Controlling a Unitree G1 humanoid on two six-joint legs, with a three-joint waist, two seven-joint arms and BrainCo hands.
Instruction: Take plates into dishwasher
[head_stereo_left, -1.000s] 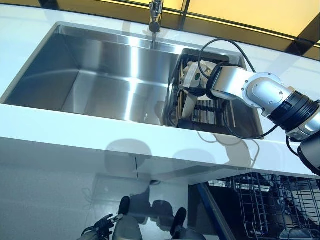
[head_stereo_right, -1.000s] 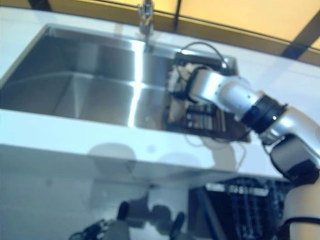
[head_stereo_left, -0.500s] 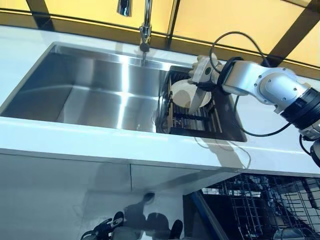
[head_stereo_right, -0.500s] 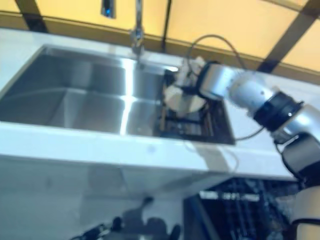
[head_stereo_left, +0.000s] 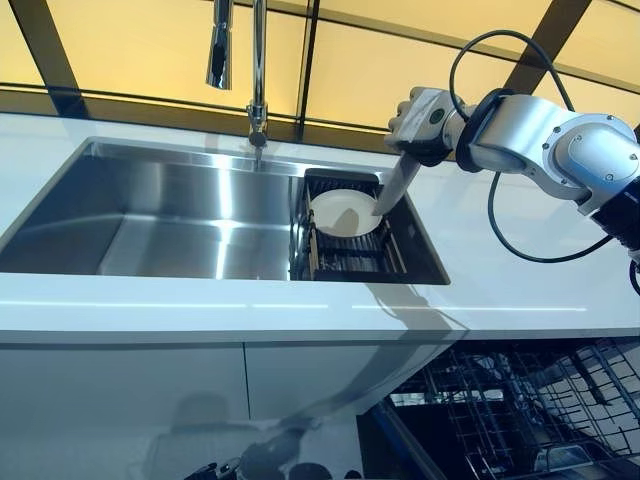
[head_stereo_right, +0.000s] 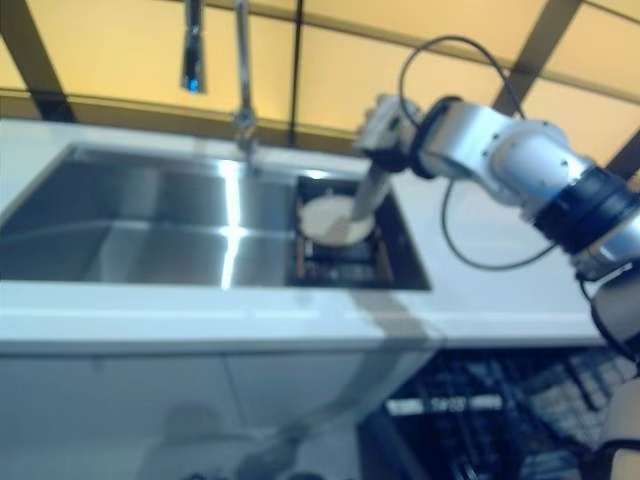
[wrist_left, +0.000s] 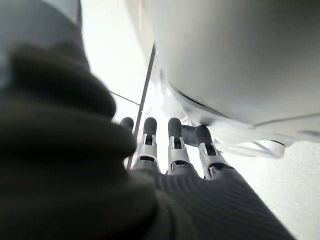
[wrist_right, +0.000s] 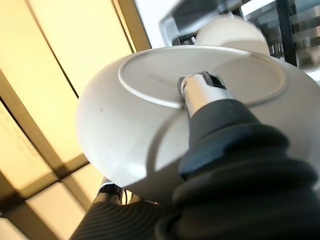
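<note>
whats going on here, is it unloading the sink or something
The robot's right hand grips a white plate by its rim and holds it lifted above the dark rack at the right end of the sink. Another white plate lies in that rack. The dishwasher basket is pulled out below the counter, with no plates visible in it. The left hand is idle, fingers straight.

White countertop (head_stereo_left: 520, 290) spanning the scene, with a rectangular stainless-steel sink (head_stereo_left: 160, 205) sunk into it at left. Dark slatted drying rack (head_stereo_left: 350, 250) set in the sink's right end, holding a round white plate (head_stereo_left: 340, 212). Chrome tap (head_stereo_left: 257, 70) at the far rim.
</note>
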